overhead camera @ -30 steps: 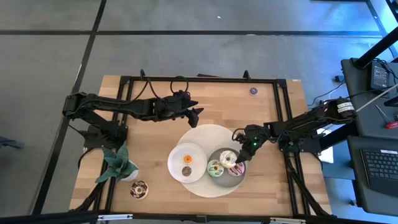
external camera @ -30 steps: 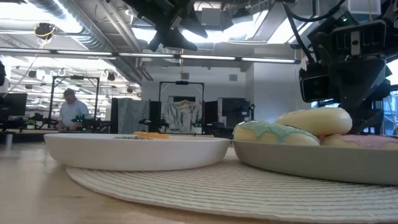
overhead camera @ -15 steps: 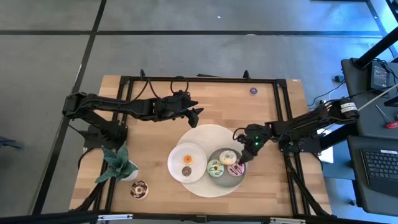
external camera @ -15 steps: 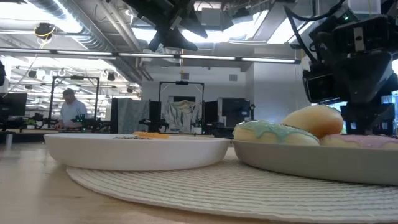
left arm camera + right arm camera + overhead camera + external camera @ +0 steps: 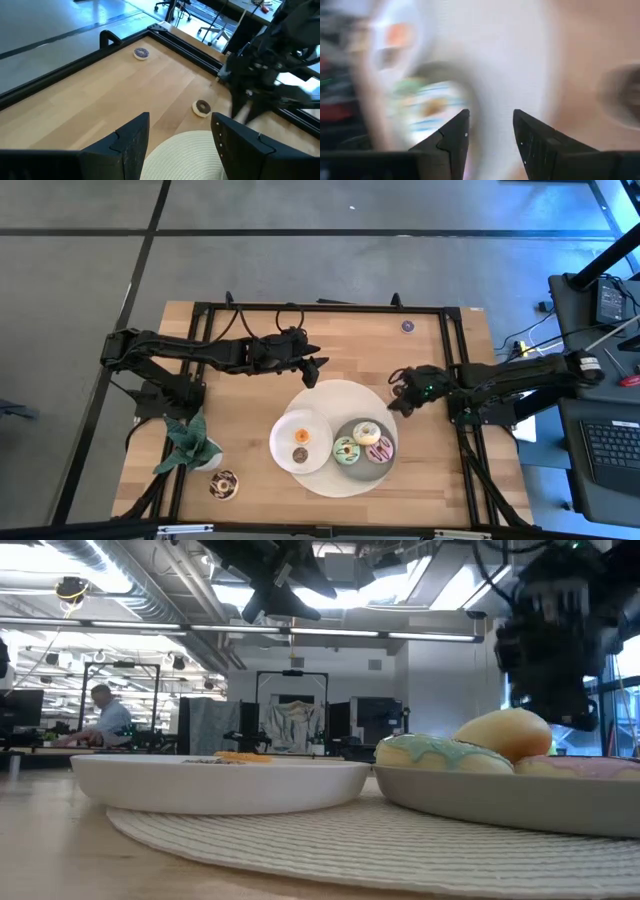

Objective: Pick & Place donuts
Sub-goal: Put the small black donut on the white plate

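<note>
A grey plate (image 5: 352,430) on a round white mat (image 5: 335,395) holds the white donut (image 5: 367,432), green donut (image 5: 346,449) and pink donut (image 5: 380,450). In the low view the white donut (image 5: 510,732) leans tilted on the others. A white plate (image 5: 285,442) holds an orange mini (image 5: 301,435) and a brown mini (image 5: 300,455). My right gripper (image 5: 393,392) is open and empty, above the mat's far right rim. My left gripper (image 5: 318,366) is open and empty, above the table beyond the mat. Between its fingers (image 5: 180,120) a brown mini (image 5: 202,107) shows on the wood.
A sprinkled chocolate donut (image 5: 224,484) lies near the front left, beside a green plant (image 5: 188,444). A purple mini (image 5: 408,326) lies near the far right edge. A black frame (image 5: 320,307) runs round the table. A person stands in the room behind (image 5: 105,715).
My right gripper has left the white donut on the grey plate and gone up and toward the table's far right. The white donut, level above the pink one a second ago, has tipped and now leans on the other donuts.
</note>
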